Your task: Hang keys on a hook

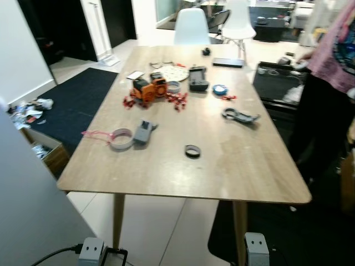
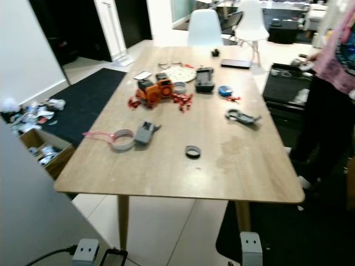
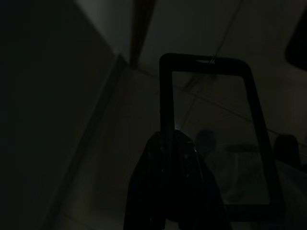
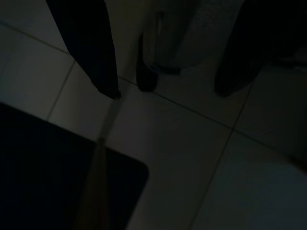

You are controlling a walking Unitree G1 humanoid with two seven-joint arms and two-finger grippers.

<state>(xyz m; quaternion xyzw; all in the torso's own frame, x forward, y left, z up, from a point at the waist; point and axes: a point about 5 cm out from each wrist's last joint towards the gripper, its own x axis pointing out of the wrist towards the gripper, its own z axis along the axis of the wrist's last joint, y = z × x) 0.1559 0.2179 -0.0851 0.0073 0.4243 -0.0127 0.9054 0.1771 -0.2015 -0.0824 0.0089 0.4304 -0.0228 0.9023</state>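
One cardboard box, clutter inside

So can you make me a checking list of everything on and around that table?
Surface: wooden table, crowded at the far half.
Job's things: no keys or hook that I can make out.
Clutter: orange toy, red bits, grey tape roll, small black ring, blue roll, black case.
Grippers: left gripper hanging low and shut; right gripper hanging low and open, over floor tiles.
Cables: black cable at the bottom edge.
Surroundings: white chairs, dark rug, cardboard box, a person at the right.
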